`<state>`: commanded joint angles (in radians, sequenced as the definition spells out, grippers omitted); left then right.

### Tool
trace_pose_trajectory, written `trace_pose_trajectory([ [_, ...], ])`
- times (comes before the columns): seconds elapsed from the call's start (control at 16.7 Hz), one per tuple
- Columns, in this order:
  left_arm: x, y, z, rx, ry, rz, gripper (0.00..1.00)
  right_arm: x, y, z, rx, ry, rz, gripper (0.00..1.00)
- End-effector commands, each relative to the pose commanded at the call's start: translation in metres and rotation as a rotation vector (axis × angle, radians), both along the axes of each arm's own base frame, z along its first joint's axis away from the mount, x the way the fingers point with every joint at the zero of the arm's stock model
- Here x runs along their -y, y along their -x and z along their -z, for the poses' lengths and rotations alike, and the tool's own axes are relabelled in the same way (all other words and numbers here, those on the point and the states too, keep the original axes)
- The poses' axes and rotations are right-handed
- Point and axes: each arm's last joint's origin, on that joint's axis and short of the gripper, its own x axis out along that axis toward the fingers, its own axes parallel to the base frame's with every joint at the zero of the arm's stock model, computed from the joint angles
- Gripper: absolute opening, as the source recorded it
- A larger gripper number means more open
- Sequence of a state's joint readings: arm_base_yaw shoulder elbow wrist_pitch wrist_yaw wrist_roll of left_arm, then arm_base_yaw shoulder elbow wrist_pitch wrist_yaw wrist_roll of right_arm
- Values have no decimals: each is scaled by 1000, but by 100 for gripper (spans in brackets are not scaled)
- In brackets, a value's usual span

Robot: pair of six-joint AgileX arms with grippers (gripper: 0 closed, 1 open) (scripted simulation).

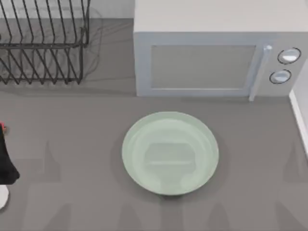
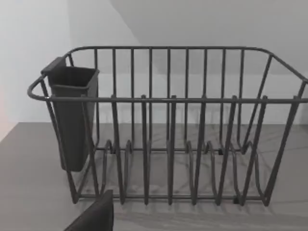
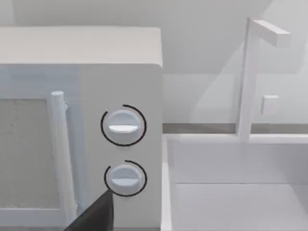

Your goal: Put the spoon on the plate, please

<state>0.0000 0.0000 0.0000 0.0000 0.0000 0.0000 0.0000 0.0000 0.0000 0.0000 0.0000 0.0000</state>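
Pale green plate (image 1: 170, 153) lying flat at mid-table, bare, just near of the closed microwave (image 1: 211, 53). Wire dish rack (image 1: 43, 43) standing at the far left, dark cutlery cup (image 2: 72, 115) hung on its end. Left arm (image 1: 6, 163) parked at the table's left edge. Finger state of either gripper: cannot tell.

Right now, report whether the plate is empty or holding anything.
Empty. The plate shows bare pale green surface from rim to rim in the top view.
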Motion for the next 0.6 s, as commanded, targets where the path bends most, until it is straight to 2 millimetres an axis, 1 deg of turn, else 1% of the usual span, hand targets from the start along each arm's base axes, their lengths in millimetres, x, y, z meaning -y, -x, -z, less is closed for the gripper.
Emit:
trace_pose_trajectory([
  [0.18,0,0,-2,-3,-1,-1,100,0,0,0,0,0,0,100],
  [0.3,-1,0,-12,-30,0,-7,100,0,0,0,0,0,0,100],
  [0.48,-3,-4,-40,-135,8,-24,100,0,0,0,0,0,0,100],
  [0.6,-4,-13,-62,-247,17,-36,100,0,0,0,0,0,0,100],
])
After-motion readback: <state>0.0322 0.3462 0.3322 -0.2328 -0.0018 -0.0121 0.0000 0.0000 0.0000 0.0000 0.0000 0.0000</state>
